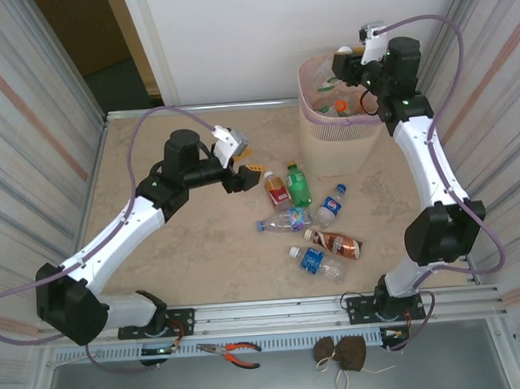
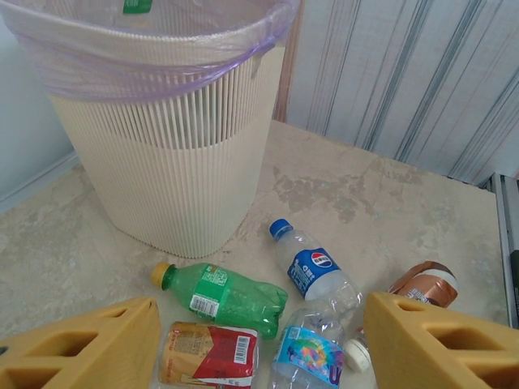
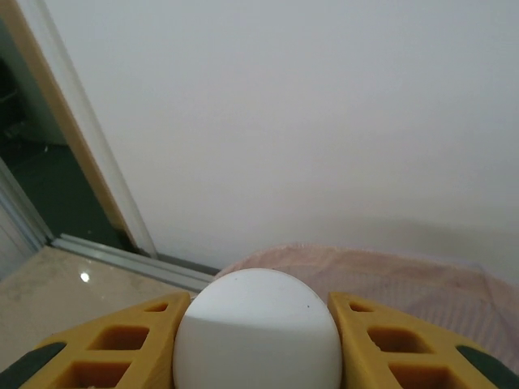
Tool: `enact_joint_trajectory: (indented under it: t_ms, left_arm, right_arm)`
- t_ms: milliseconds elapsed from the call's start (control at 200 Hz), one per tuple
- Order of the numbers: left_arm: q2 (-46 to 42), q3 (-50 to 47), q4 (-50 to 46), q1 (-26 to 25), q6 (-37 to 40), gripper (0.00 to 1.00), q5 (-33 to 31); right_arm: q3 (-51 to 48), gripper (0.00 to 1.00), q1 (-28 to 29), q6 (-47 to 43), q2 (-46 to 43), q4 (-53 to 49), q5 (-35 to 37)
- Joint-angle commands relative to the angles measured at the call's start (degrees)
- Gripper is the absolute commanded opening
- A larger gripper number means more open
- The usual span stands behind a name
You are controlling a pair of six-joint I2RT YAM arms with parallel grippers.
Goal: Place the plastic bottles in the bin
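While my right gripper (image 3: 258, 314) clamps a white rounded item (image 3: 255, 344) above the bin (image 1: 327, 147), my left gripper (image 2: 259, 344) hangs with fingers apart over 6 plastic bottles (image 1: 298, 185) lying on the table (image 1: 184, 251).

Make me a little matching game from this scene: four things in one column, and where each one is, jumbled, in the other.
Things
1. green bottle
2. pliers
3. plastic bag
4. white rounded object

Places
A. lining the bin
B. clamped in the right gripper
C. lying on the table beside the red-labelled bottle
D. on the metal ledge in front of the arm bases

Pairs: 1-C, 2-D, 3-A, 4-B
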Motion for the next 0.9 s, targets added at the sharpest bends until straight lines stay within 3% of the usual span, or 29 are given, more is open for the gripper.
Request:
enact_joint_trajectory:
  t_ms: [0, 446, 892]
  left_arm:
    - [-2.1, -0.7, -0.5, 0.5, -0.5, 0.67, -0.9]
    - [-3.6, -2.5, -0.4, 0.5, -1.4, 0.67, -2.0]
    - [-3.5, -3.0, 0.8, 0.5, -2.2, 0.67, -1.1]
  right_arm:
    - [-3.6, 0.18, 0.3, -11.9, 1.2, 11.7, -6.0]
    - [-8.2, 0.24, 2.1, -23.4, 8.7, 12.4, -6.7]
    - [-11.6, 0.59, 1.7, -21.0, 0.6, 5.7, -9.5]
